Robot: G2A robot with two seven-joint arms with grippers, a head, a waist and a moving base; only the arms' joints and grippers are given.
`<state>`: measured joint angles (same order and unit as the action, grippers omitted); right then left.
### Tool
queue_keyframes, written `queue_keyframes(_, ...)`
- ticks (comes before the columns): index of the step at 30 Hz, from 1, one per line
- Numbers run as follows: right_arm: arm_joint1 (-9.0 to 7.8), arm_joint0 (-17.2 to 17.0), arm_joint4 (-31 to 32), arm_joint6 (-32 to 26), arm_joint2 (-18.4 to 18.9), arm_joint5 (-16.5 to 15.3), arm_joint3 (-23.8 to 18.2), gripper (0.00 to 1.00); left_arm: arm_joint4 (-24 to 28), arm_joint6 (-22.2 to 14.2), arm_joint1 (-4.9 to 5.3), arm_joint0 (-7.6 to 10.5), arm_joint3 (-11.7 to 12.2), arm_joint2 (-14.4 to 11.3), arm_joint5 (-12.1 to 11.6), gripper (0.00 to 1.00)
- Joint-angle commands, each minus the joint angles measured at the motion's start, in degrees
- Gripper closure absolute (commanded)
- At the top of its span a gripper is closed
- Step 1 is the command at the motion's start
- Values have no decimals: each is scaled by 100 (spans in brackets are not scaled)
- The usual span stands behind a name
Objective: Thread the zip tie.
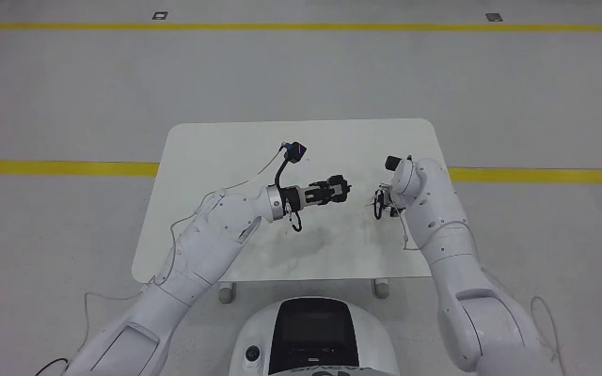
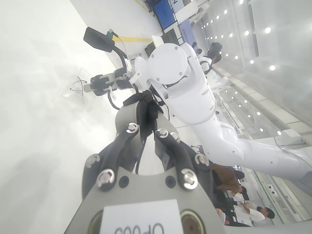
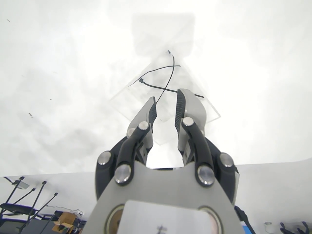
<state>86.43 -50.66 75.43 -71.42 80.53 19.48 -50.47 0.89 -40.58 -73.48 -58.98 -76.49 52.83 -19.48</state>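
White rounded counter. Left gripper sits over counter middle, fingers pressed together with something black between them, can't tell what. Right gripper is near it, pointing down, fingers spread. Clear plastic sheet lies flat on counter below right gripper. Thin black zip ties lie crossed on sheet.

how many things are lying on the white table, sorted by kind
black plastic zip ties, lying crossed on the sheet: 3
clear flat plastic sheet under them: 1
total: 4
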Motion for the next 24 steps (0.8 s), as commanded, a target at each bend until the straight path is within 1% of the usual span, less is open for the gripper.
queue_keyframes(1,33,39,38,41,46,0,94,82,0,0,0,0,0,0,0,100)
queue_keyframes(7,143,127,176,188,141,0,310,84,0,0,0,0,0,0,0,100)
queue_keyframes(10,196,160,232,268,187,0,412,87,0,0,0,0,0,0,0,100)
queue_keyframes(13,245,189,292,363,236,0,500,88,0,0,0,0,0,0,0,100)
queue_keyframes(18,316,235,403,529,325,0,644,87,0,0,0,0,0,0,0,100)
queue_keyframes(19,329,241,432,567,342,0,673,85,0,0,0,0,0,0,0,100)
queue_keyframes(24,409,309,572,701,447,0,864,85,0,0,0,0,0,0,0,100)
